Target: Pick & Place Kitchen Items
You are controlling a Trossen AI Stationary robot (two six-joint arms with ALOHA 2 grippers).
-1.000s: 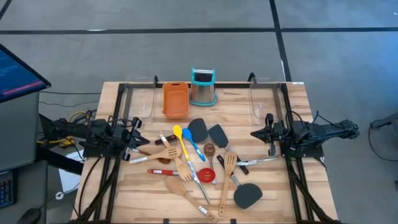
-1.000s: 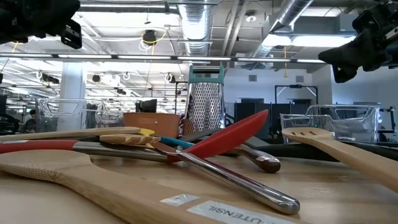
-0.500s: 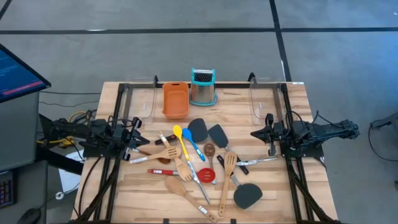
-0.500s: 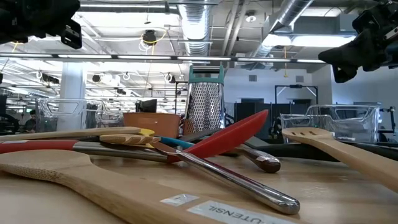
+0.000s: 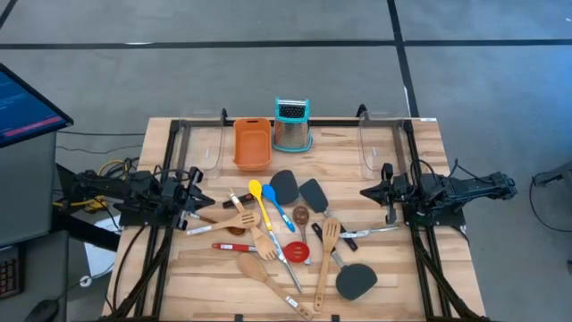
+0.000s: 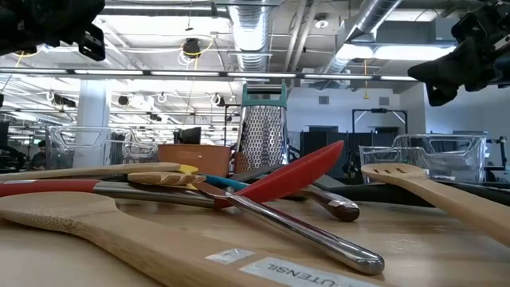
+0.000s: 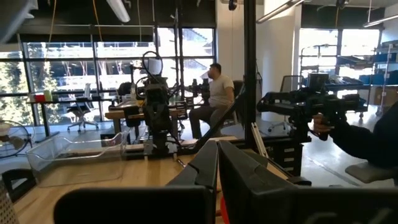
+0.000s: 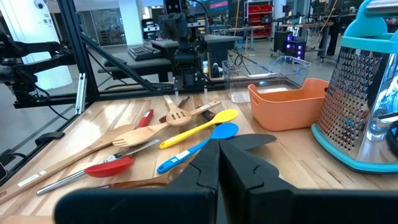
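Many utensils (image 5: 286,237) between both arms' fingers (image 8: 208,165).

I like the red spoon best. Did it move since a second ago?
No. The red spoon lies in the same spot in the utensil pile, just as far from the orange tray as before.
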